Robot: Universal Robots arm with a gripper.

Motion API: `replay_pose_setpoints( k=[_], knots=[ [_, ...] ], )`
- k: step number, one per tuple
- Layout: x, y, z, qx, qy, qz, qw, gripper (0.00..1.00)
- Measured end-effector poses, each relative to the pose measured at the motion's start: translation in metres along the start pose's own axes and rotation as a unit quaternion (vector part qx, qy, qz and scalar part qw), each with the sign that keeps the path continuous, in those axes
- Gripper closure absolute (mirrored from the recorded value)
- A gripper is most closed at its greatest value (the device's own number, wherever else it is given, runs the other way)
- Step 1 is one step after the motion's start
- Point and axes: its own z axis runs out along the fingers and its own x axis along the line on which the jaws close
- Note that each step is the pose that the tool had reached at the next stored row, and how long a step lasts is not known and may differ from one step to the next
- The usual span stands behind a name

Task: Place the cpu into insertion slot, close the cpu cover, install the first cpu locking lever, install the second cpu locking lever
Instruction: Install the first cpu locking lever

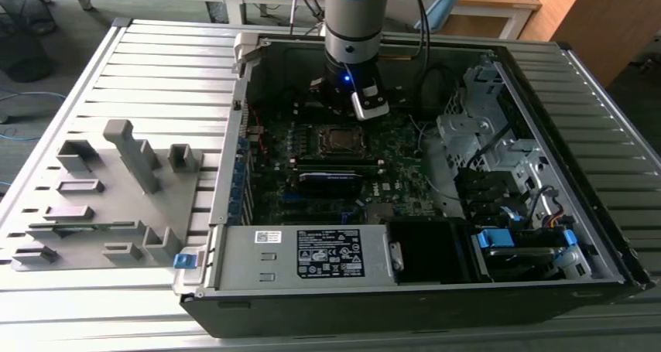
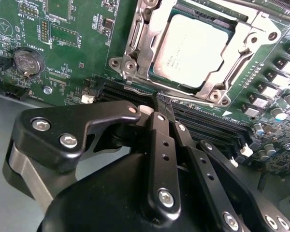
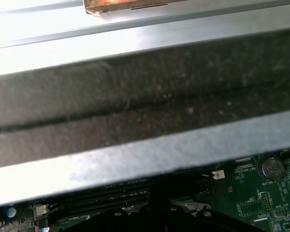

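Matte black linked fingers (image 2: 159, 140) of the tool (image 2: 160, 107) are drawn together at the tips, close over the long narrow black memory slots (image 2: 208, 123). Just beyond them the cpu (image 2: 193, 50), a flat square with a dull silver-grey top, is seated in the insertion slot (image 1: 337, 139). The cpu cover (image 2: 152, 34), a thin shiny metal frame, is laid flat around the cpu top, which shows through the cut-out. A round silver coin cell (image 2: 29, 60) is set in the dark green motherboard (image 2: 63, 63) off to one side. In the exterior view the arm (image 1: 351, 27) is lowered into the open black computer case (image 1: 578, 213). A boxy grey power supply (image 1: 299, 251) is mounted at the near edge. The case is laid on a ribbed metal counter (image 1: 155, 66). A grey blocky fixture (image 1: 104, 197) is placed at the exterior view's left.
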Motion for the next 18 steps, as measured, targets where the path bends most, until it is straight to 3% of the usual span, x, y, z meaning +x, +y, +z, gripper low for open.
replay_pose_setpoints(
  k=[7, 18],
  knots=[
    [0.0008, -0.0006, -0.0001, -0.0005, -0.002, 0.0, 1.0, 0.9],
    [0.0027, 0.0, -0.0001, -0.0005, -0.0021, 0.0, 1.0, 0.9]
  ],
)
